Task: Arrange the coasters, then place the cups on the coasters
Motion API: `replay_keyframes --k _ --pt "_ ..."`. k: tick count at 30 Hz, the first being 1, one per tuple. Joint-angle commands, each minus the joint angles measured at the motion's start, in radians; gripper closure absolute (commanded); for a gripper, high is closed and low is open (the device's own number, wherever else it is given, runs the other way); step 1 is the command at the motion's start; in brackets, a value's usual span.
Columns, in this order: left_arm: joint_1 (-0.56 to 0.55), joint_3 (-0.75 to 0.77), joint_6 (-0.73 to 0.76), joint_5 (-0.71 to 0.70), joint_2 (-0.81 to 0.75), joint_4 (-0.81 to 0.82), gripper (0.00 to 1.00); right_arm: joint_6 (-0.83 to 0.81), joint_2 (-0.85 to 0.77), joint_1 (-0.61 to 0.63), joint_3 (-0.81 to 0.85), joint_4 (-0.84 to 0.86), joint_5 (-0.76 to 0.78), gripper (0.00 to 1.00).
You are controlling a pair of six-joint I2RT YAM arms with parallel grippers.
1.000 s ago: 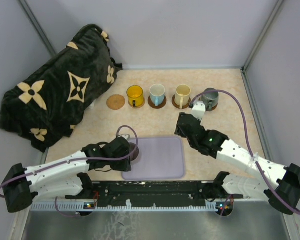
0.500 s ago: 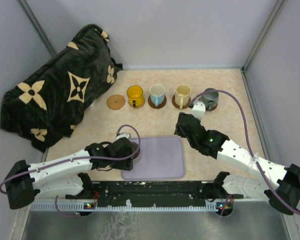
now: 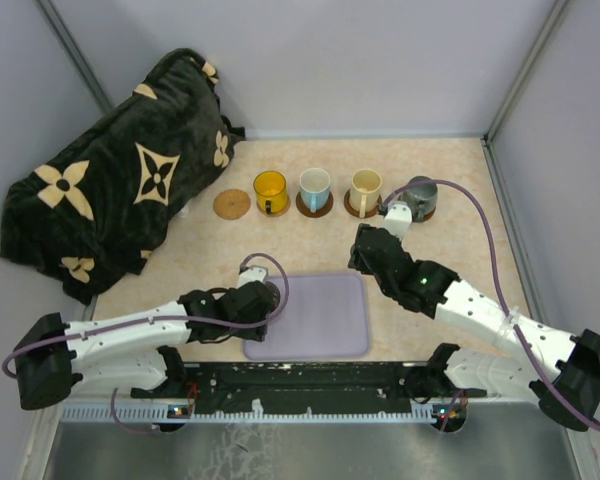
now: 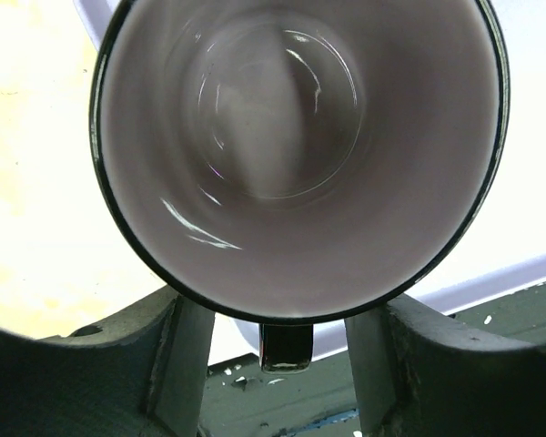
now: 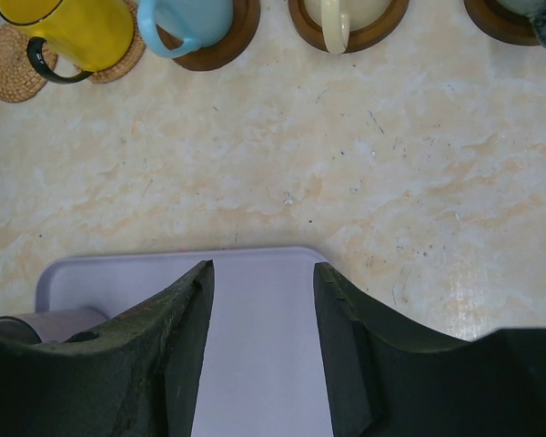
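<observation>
The translucent purple-grey cup (image 4: 291,155) stands on the left part of the lavender tray (image 3: 325,315) and fills the left wrist view. Its dark handle (image 4: 287,346) sits between the fingers of my left gripper (image 4: 280,332), which is open, with gaps on both sides. In the top view my left gripper (image 3: 262,298) covers the cup. My right gripper (image 5: 262,273) is open and holds nothing, above the tray's far edge. At the back, the yellow cup (image 3: 270,191), white-and-blue cup (image 3: 315,187), cream cup (image 3: 366,188) and dark grey-green cup (image 3: 420,195) each stand on coasters. One tan coaster (image 3: 232,204) lies bare.
A black blanket with cream flower patterns (image 3: 120,180) is heaped at the back left. Grey walls close in the table on three sides. A purple cable (image 3: 480,225) loops over the right arm near the dark grey-green cup.
My left gripper has opened wider and shifted a little toward the back over the purple-grey cup. The right arm has not moved.
</observation>
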Motion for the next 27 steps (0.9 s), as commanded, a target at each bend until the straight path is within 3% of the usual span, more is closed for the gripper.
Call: replay_keyframes --k 1,9,11,15,18,24,27 --pt "-0.021 -0.023 -0.006 -0.075 0.014 0.042 0.40 0.005 -0.022 -0.009 -0.003 0.029 -0.001 0.52" --pt "-0.031 -0.046 -0.042 -0.111 0.044 0.066 0.48 0.009 -0.018 -0.008 -0.002 0.029 -0.012 0.51" --pt "-0.032 -0.045 -0.042 -0.118 0.057 0.073 0.52 0.009 -0.013 -0.008 -0.003 0.031 -0.018 0.51" --pt "-0.034 -0.035 -0.041 -0.130 0.080 0.082 0.73 0.010 -0.009 -0.009 -0.001 0.031 -0.024 0.51" --pt "-0.036 -0.028 -0.041 -0.129 0.087 0.084 0.76 0.012 -0.012 -0.009 -0.003 0.031 -0.024 0.52" --pt "-0.042 -0.031 -0.047 -0.133 0.060 0.084 0.68 0.016 -0.011 -0.009 -0.013 0.039 -0.030 0.51" --pt "-0.045 -0.041 -0.057 -0.150 0.023 0.084 0.43 0.021 -0.008 -0.009 -0.020 0.047 -0.038 0.51"
